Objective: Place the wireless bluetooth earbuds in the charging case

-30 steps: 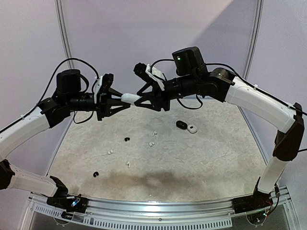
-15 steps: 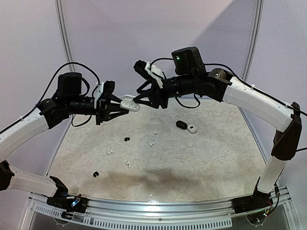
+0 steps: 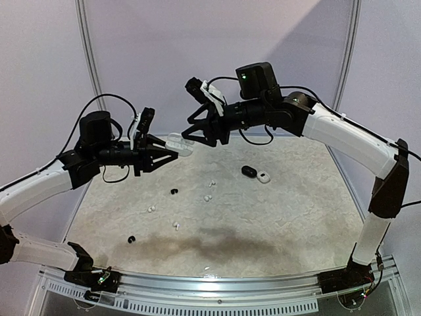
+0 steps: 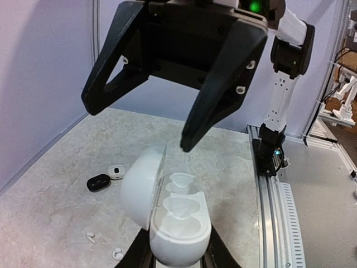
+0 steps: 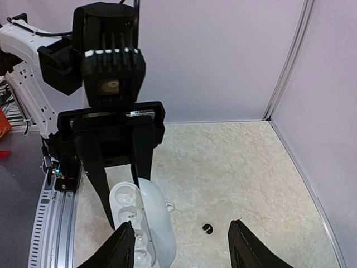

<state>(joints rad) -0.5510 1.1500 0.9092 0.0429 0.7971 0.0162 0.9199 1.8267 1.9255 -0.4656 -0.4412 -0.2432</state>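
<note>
One pale, mottled table [image 3: 283, 224] spreads below two grippers that face each other in the air over its far part. The left gripper [image 3: 168, 151] is clamped narrow on the rounded end of a white charging case [image 3: 181, 144], holding it clear of the table. The right gripper [image 3: 193, 137] has its jaws spread wide just beyond the case and grips nothing. In the left wrist view one of its fingertips hangs just beside the top edge of the lid [image 4: 139, 187]; whether they touch cannot be told. The case's long axis runs straight out of the left fingers toward the right gripper. Its lid is open along one long side and stands up from it, and the hollows [image 4: 179, 207] sit in a row along that axis, facing upward. Off to the right on the table, a black case [image 3: 248, 171] lies just beside a smaller white case [image 3: 264, 176]. Six earbuds [image 3: 208, 197] lie loose below the grippers, four white and two black, too small to tell which way their stems point.
</note>
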